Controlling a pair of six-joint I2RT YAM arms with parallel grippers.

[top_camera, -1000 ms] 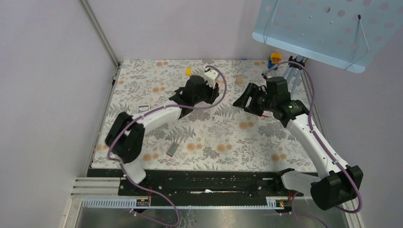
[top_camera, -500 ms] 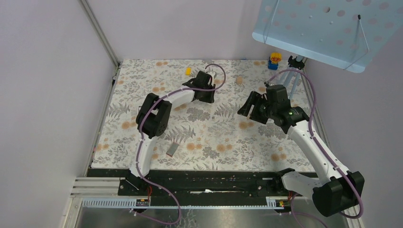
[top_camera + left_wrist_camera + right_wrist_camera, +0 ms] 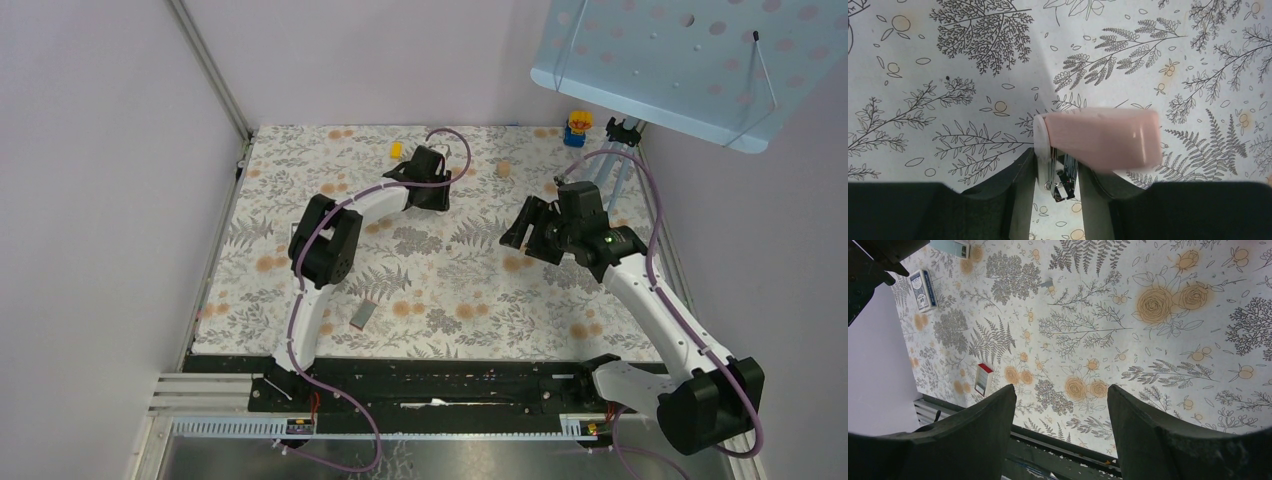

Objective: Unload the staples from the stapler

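Note:
In the left wrist view the stapler [image 3: 1098, 135], pink on top with a white base, lies across the floral mat, its pink top blurred. Its rear end with the bare metal staple channel [image 3: 1064, 176] sits between the fingers of my left gripper [image 3: 1058, 167], which press on both sides of it. From above, the left gripper [image 3: 428, 185] covers the stapler at the back of the mat. Loose staples cannot be made out. My right gripper [image 3: 527, 228] hangs open over the mat's right half, its jaws [image 3: 1060, 392] wide apart with nothing between them.
A small red-and-white box [image 3: 365, 314] lies near the front and a card [image 3: 303, 229] at the left. A yellow piece [image 3: 396, 150], a tan piece [image 3: 504, 168] and a toy figure [image 3: 577, 127] sit along the back. A blue perforated panel [image 3: 680, 60] overhangs the right corner.
My left arm has carried its gripper down. The right gripper has drifted slightly right and toward the front, still open.

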